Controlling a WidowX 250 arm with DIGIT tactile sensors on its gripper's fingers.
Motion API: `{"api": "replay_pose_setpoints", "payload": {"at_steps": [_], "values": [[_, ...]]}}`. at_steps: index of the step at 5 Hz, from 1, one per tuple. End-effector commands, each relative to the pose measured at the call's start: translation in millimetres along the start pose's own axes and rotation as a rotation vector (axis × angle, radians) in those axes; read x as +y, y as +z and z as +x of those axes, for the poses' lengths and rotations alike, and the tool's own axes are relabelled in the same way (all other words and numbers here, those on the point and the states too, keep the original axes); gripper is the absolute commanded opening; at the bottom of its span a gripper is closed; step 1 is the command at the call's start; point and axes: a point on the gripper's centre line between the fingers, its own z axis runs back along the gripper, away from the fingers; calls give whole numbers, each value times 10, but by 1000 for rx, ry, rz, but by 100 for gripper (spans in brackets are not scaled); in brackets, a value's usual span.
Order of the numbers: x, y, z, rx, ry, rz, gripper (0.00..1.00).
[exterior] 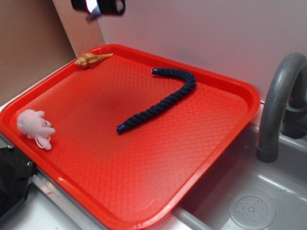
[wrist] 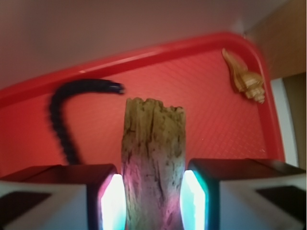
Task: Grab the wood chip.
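Holding: the wood chip (wrist: pixel 153 158) sits clamped between the jaws of the gripper (wrist: pixel 153 201); in the wrist view both lit pads press its two long sides.
Chip axis: its long axis runs straight out from the jaws, the rough broken end pointing away, toward the far rim of the tray (wrist: pixel 144 55).
Chip place: off the tray, up in the air. The exterior view shows no chip on the red surface, and only the gripper's underside (exterior: pixel 98 5) at the top edge, well above the far left corner.
Grip depth: a good length of chip stands out past the pads; how much lies behind them I cannot tell.
Task stage: judged from this, the grab looks done, with only a steady hold left.
Risk: the chip is rough and flat, so it could swing between the pads if the clamp slackens.
Surface: a red textured tray, on a desk beside a grey sink (exterior: pixel 249 206) with a tap (exterior: pixel 278 100).
Room: the rope (exterior: pixel 163 98) curves across the tray's middle, the shell (exterior: pixel 91 59) lies at the far left corner near the gripper, and a pink toy (exterior: pixel 34 125) lies at the left rim. Wide bare tray is open near the front.
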Motion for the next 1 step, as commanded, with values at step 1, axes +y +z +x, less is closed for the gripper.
{"api": "replay_pose_setpoints", "payload": {"at_steps": [1], "values": [[88,281,-161,-65,-17,-55,0]]}}
